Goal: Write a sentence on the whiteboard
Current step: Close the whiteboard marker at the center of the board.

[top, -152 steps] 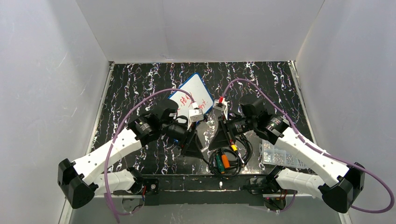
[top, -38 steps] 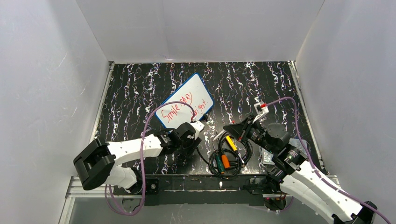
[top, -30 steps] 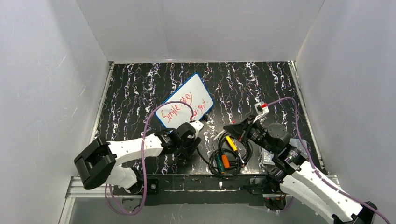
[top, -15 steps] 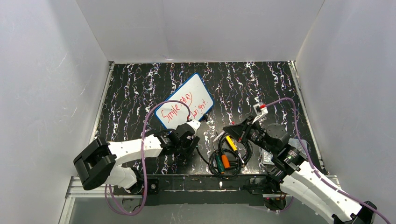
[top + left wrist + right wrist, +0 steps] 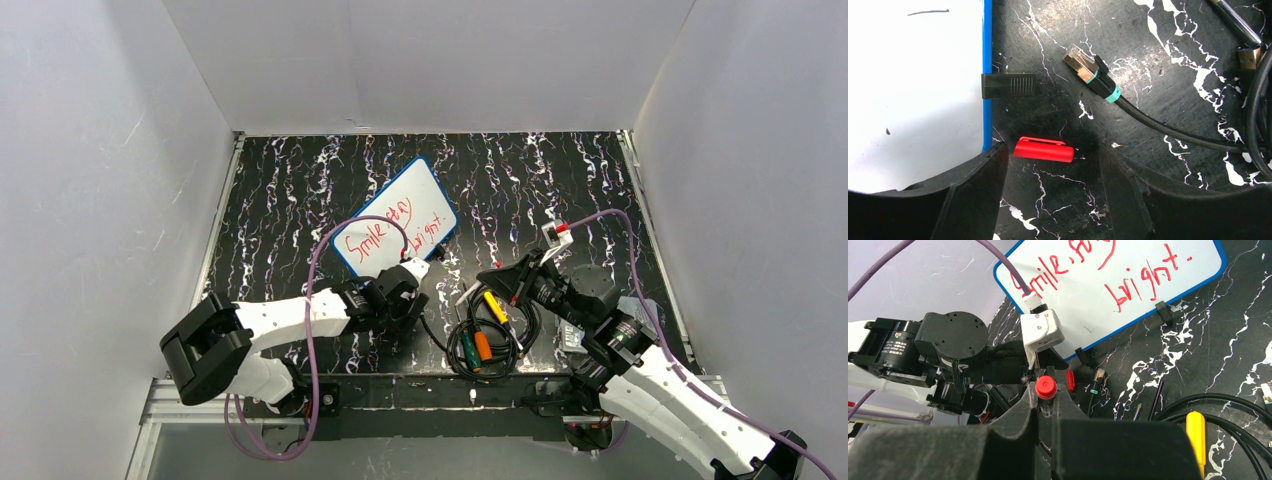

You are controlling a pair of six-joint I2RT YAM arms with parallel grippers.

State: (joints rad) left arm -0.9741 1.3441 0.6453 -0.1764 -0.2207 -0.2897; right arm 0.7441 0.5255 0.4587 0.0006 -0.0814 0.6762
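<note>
The whiteboard (image 5: pixel 395 222) lies tilted on the black marbled table, and its blue rim shows in the left wrist view (image 5: pixel 987 60). The sentence (image 5: pixel 385 225) is in red marker in two lines, and in the right wrist view (image 5: pixel 1143 282) it reads "Smile, stay bright." My left gripper (image 5: pixel 1053 165) is open, low over the table by the board's near corner. A red marker cap (image 5: pixel 1043 149) lies just beyond its fingers, untouched. My right gripper (image 5: pixel 1047 400) is shut on a red-ended marker (image 5: pixel 1046 387), which points toward the left gripper (image 5: pixel 405 300).
A black clip (image 5: pixel 1008 85) sits on the board's rim, with a network cable plug (image 5: pixel 1088 67) beside it. A coil of black cables (image 5: pixel 485 335) with yellow, orange and green pieces lies between the arms. A clear parts box (image 5: pixel 575 337) sits at the right. White walls enclose the table.
Both arms have drawn back from the whiteboard toward the near edge since the earliest frame. The left jaws have spread wider since then. Over the last second the right arm has held nearly still.
</note>
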